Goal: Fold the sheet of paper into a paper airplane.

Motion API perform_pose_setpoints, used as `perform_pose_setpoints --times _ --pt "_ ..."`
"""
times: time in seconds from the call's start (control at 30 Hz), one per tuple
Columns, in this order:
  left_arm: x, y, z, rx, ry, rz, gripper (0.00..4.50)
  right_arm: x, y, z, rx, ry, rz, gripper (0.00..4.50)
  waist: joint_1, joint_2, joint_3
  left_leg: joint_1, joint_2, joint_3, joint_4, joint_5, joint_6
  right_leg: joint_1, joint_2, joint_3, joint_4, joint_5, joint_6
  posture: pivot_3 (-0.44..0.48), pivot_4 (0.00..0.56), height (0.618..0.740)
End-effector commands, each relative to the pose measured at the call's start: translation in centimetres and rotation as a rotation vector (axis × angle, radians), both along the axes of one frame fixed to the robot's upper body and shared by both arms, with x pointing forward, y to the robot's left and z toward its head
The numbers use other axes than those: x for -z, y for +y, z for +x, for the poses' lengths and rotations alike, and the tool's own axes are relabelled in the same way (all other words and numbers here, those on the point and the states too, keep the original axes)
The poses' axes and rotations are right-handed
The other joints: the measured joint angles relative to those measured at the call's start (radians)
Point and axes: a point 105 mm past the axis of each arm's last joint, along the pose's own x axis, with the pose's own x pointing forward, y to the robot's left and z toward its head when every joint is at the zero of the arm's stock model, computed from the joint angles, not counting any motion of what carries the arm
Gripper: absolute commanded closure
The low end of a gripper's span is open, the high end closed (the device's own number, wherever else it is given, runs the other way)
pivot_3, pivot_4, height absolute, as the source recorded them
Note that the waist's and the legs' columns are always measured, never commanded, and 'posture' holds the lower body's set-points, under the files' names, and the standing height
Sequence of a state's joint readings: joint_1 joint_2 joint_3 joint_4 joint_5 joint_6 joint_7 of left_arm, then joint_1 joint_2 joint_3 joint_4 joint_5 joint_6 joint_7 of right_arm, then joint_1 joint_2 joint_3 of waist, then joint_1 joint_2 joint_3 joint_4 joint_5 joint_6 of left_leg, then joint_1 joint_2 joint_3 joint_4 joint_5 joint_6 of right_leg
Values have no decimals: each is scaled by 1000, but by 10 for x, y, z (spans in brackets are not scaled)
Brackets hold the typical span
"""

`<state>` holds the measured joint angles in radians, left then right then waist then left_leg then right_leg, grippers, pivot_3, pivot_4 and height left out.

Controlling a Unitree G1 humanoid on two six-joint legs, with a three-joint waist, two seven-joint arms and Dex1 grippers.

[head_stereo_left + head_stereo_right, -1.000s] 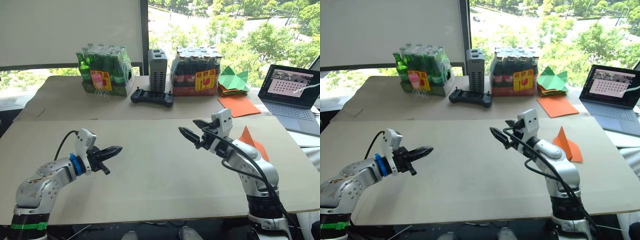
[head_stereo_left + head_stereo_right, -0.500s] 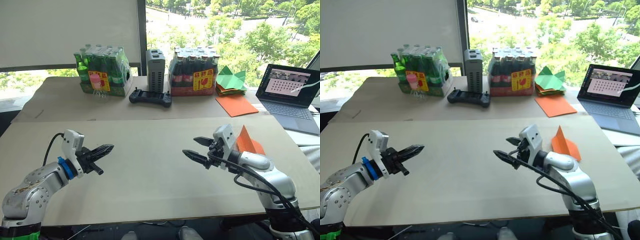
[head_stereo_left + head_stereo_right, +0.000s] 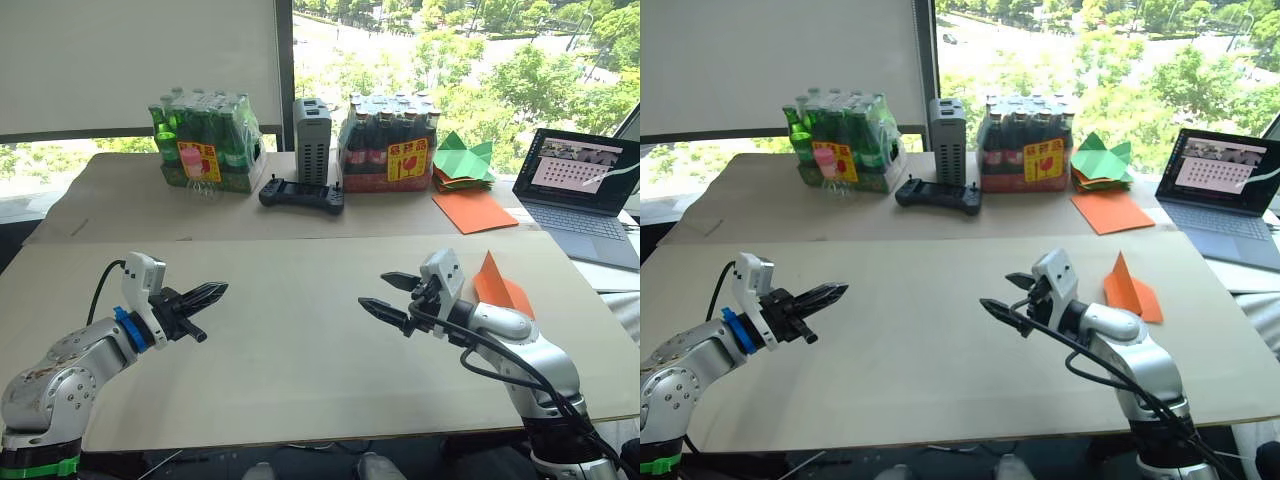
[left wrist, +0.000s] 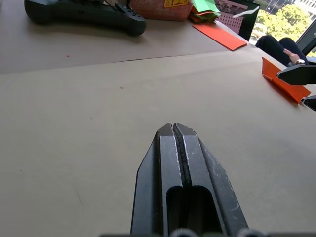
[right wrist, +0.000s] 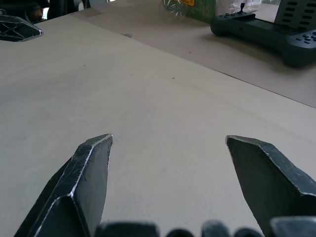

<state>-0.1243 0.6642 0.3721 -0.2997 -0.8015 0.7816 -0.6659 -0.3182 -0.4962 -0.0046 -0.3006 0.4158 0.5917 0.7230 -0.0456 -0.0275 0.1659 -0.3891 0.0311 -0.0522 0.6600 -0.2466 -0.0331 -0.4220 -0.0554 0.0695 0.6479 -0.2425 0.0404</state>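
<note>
Presently, thin bright-orange creased paper, pointed-triangular outline [image 3: 1130, 290], lies on light tabletop [image 3: 300, 360] toward its right edge, one point raised; looks part-folded, not yet narrow dart. Right gripper [image 3: 1005, 295] hovers just beside paper on its inner side, not touching, black fingers spread wide, holding nothing; pointing left, away from paper. Left gripper [image 3: 212, 293] well apart over bare table, fingers pressed together, empty. Behind: larger smooth orange sheet [image 3: 475, 210], green paper shapes [image 3: 465, 158], black controller [image 3: 303, 193], laptop [image 3: 590, 195].

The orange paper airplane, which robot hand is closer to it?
Right. The right hand hovers just left of the paper airplane; the left hand is far across the table.
</note>
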Motion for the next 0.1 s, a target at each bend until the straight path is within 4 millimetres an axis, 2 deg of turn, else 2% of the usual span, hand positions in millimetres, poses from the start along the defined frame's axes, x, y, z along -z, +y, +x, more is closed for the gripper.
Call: perform_pose_setpoints --times 0.03,0.1 --pt "-12 -2 -5 13 -41 -2 4500 -13 5 -4 -31 -45 15 463 0 0 0 0 0 0 0 0 0 0 0 0 0 0 0 0 150 740" --pt "-7 0 -5 1 -18 9 4500 -13 5 -3 -33 -44 13 463 0 0 0 0 0 0 0 0 0 0 0 0 0 0 0 0 150 740"
